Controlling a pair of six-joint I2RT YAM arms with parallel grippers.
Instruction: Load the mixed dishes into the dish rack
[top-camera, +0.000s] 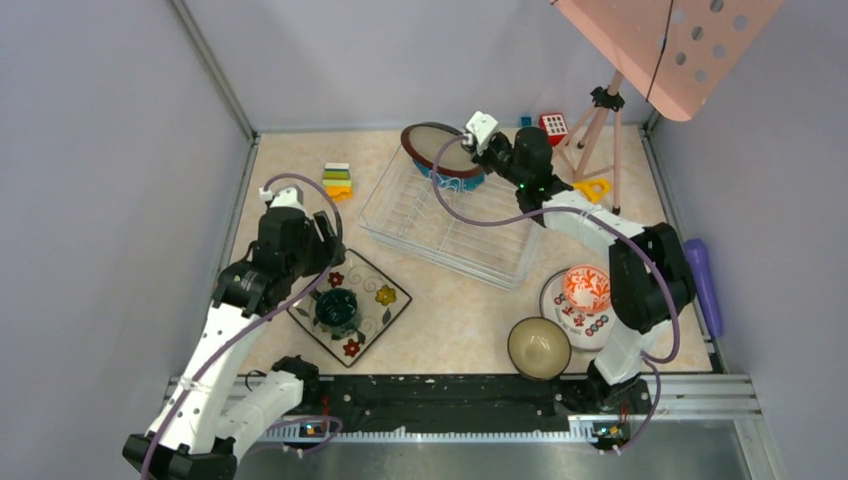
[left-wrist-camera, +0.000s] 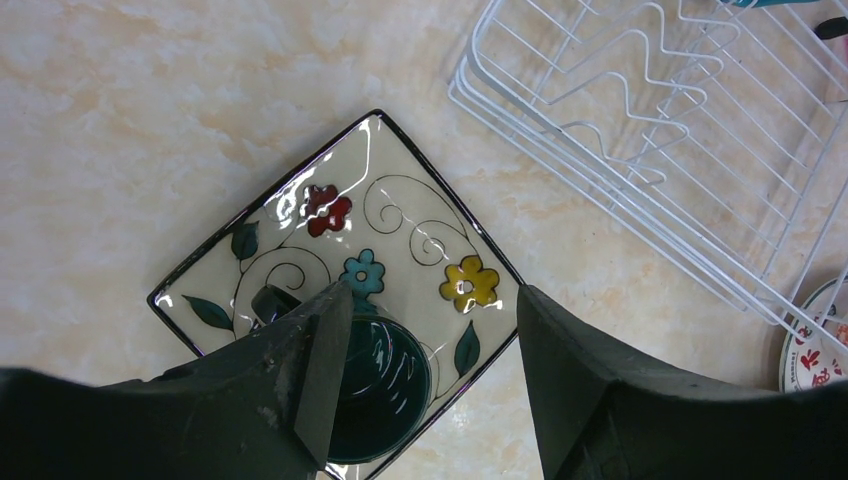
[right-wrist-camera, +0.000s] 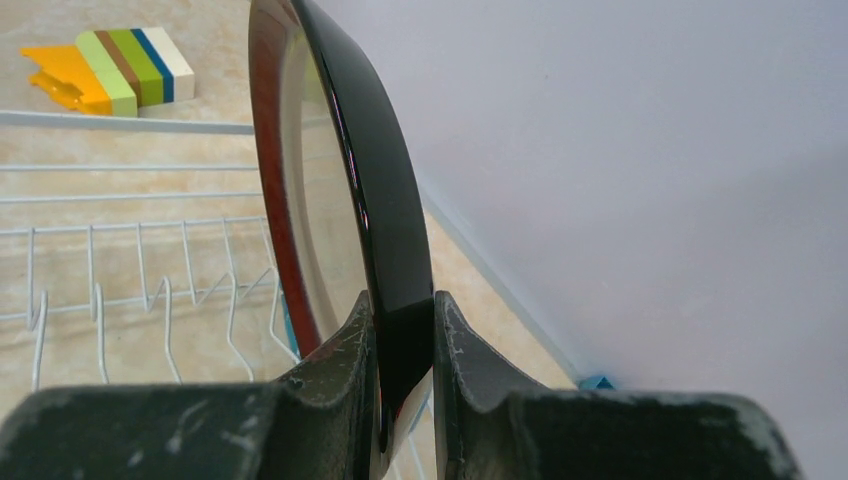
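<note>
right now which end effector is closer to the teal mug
Left. The left end effector is open just above the teal mug; the right end effector is away at the dish rack, at its far end, clamped on the brown-rimmed plate.

A lab test booth: plain grey walls (top-camera: 100, 150) box in a beige tabletop (top-camera: 460, 330).
</note>
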